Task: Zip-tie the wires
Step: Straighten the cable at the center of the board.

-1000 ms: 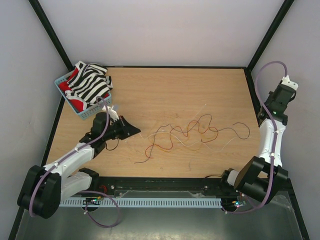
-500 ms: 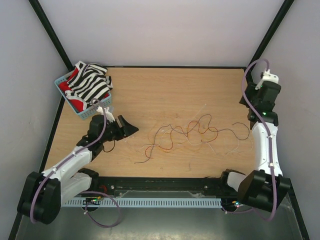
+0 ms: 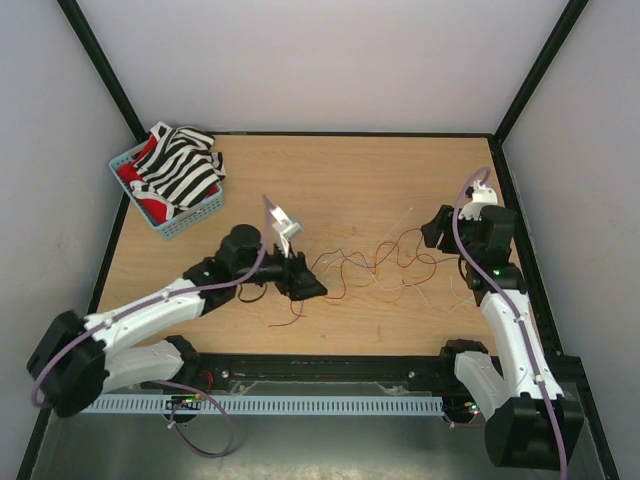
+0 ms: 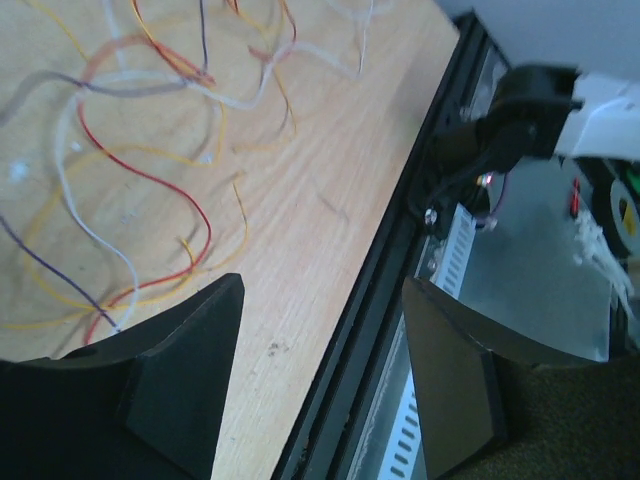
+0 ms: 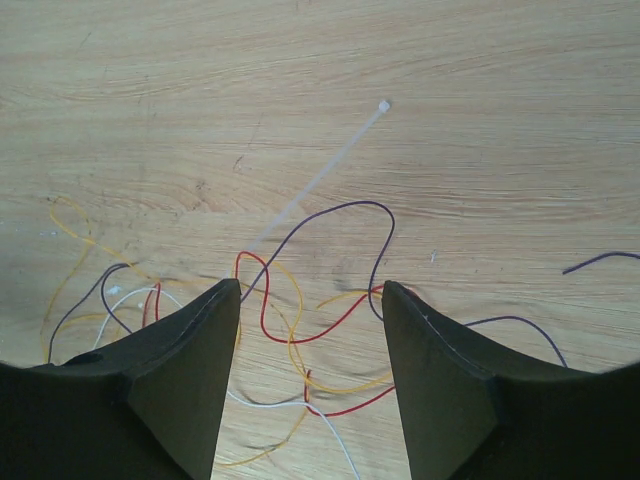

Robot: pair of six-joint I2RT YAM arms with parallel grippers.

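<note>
Both jaws gape empty, closing on the wires
We have swung inward: left jaws at the tangle's left end, right jaws over its right, the zip tie lying just ahead of them, untouched

left arm: white links, black joints | right arm: same white-and-black build, purple cable looped alongside | left gripper, right gripper: matte black wedge-shaped fingers
</note>
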